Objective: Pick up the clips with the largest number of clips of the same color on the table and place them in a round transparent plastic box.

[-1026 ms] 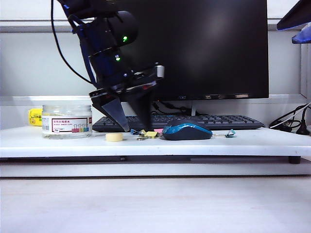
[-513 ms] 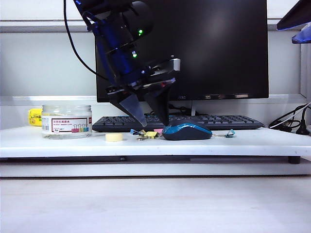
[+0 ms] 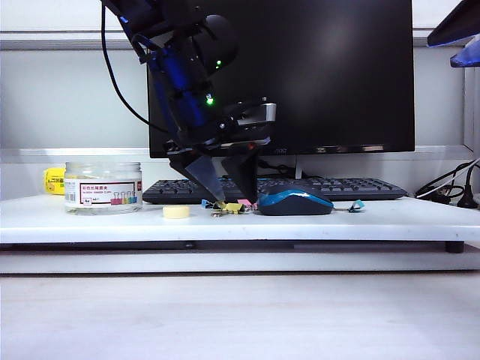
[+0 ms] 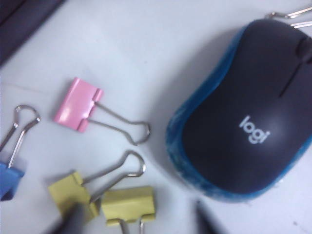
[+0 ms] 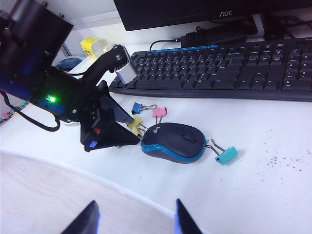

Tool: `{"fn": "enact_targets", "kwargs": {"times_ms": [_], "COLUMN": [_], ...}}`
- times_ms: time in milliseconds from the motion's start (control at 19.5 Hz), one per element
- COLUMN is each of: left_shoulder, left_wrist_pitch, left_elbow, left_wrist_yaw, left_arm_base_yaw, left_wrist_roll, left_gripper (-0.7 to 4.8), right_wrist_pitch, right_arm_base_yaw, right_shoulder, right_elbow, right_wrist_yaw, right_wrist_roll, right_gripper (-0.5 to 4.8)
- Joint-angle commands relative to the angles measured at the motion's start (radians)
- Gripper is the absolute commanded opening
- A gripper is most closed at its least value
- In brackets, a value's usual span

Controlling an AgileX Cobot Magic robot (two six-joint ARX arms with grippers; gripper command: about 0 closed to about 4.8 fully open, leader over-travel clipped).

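Two yellow clips (image 4: 128, 204) (image 4: 73, 194) lie side by side on the white table close to the mouse; they also show as clips (image 3: 231, 208) and clips (image 5: 134, 126). My left gripper (image 4: 139, 222) points down over them, open, its blurred fingertips (image 4: 73, 219) straddling one yellow clip. In the exterior view the left gripper (image 3: 236, 202) has its tips at table level. The round transparent plastic box (image 3: 103, 187) stands far to the left, lid off. My right gripper (image 5: 136, 222) hangs open and empty above the table's front edge.
A pink clip (image 4: 78, 104) and a blue clip (image 4: 9, 178) lie beside the yellow ones. The blue-black mouse (image 3: 295, 202) sits just right of the left gripper, a teal clip (image 3: 355, 205) beyond it. A pale tape roll (image 3: 176, 212), keyboard (image 3: 285, 187) and monitor (image 3: 315, 75) are nearby.
My left gripper swung right from near the tape roll toward the mouse, its tips staying low near the yellow clips. The right arm stayed still.
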Motion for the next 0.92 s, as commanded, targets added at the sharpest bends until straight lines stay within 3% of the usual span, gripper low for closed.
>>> {"fn": "enact_targets", "kwargs": {"times_ms": [51, 513, 667, 923], "left_shoulder": [-0.001, 0.042, 0.042, 0.041], "left_wrist_pitch": [0.012, -0.005, -0.005, -0.007], "left_elbow": [0.004, 0.002, 0.002, 0.003], "left_wrist_yaw": [0.000, -0.002, -0.001, -0.001], "left_arm_base_yaw": [-0.001, -0.002, -0.002, -0.002], "left_wrist_roll": [-0.003, -0.011, -0.010, -0.011], "left_gripper": [2.16, 2.12, 1.15, 1.11], "right_wrist_pitch": [0.018, 0.018, 0.018, 0.018], "right_arm_base_yaw": [0.000, 0.000, 0.000, 0.000], "right_shoulder": [-0.001, -0.001, -0.001, -0.001], "right_elbow": [0.005, 0.005, 0.005, 0.005], "right_wrist_yaw": [-0.002, -0.002, -0.002, -0.002], "right_wrist_roll": [-0.004, -0.004, -0.004, -0.004], "right_gripper": [2.02, 2.02, 2.02, 2.02]}}
